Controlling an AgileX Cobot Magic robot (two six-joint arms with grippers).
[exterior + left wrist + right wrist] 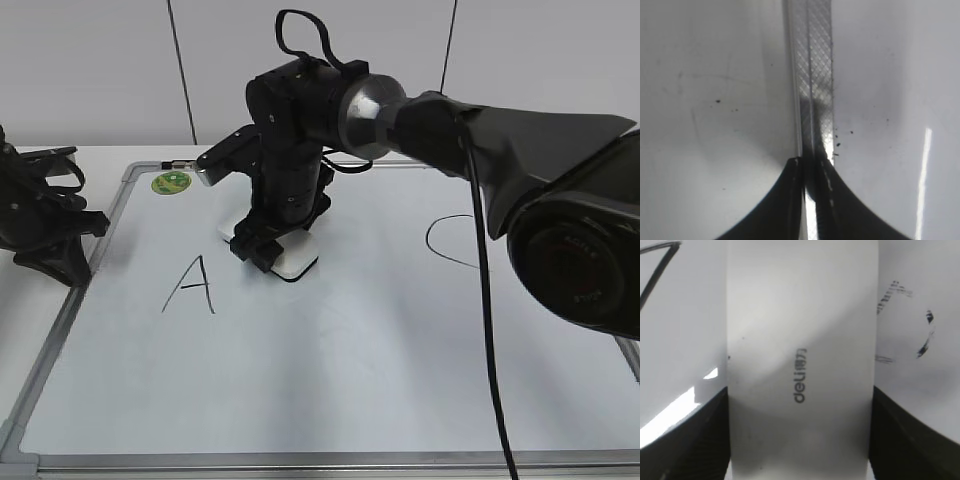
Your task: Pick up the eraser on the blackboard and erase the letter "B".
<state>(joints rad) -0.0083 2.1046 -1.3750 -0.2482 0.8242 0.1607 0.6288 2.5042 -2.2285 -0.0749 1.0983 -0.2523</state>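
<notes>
White flat plastic eraser [801, 365] sits clamped in my right gripper [268, 250], so I press flat over the faint black handwritten letter "B" [907, 325] remnants, left gripper [810, 167] together.

"deli" on eraser [800, 365]; "A" [191, 285]

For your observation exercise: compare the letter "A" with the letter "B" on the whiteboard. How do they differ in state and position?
The letter "A" is whole, with crisp black strokes; the letter "B" is mostly wiped, leaving only broken smears. The "A" lies clear to one side of the eraser; the "B" remnants lie right beside its other edge. Both are black marker on the whiteboard.
</notes>
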